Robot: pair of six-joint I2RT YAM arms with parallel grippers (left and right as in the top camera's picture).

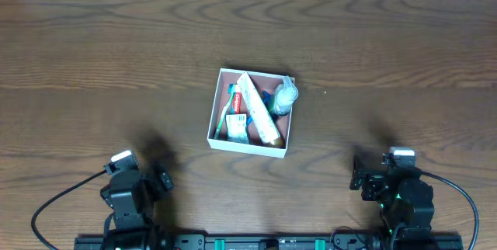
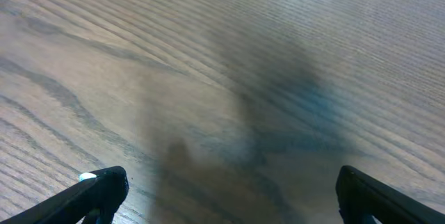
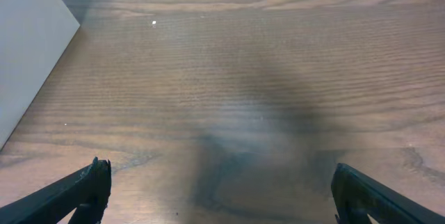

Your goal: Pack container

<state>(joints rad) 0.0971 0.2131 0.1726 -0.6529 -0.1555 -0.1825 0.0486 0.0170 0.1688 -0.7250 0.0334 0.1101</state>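
**Both arms low at the near edge, container packed ahead of them**

- Left fingers [image 1: 161, 174]: spread wide. Left wrist view shows only bare wood grain and a blurred shadow between the tips. Nothing held.
- Right fingers [image 1: 362, 174]: also spread wide, over bare tabletop [image 1: 388, 48]. Nothing held.
- Container [image 1: 215, 110]: sits on the tabletop ahead of both sets of fingers, roughly midway between them and well apart from each. It is forward and right of the left fingers, forward and left of the right ones. One white wall cuts into the left edge of the right wrist view.
- Inside it: a white toothpaste tube [image 1: 257, 110] lying diagonally, a small clear bottle [image 1: 286, 96] at the corner beyond the tube, and a blue-and-white packet [image 1: 238, 129] on the tube's other side.
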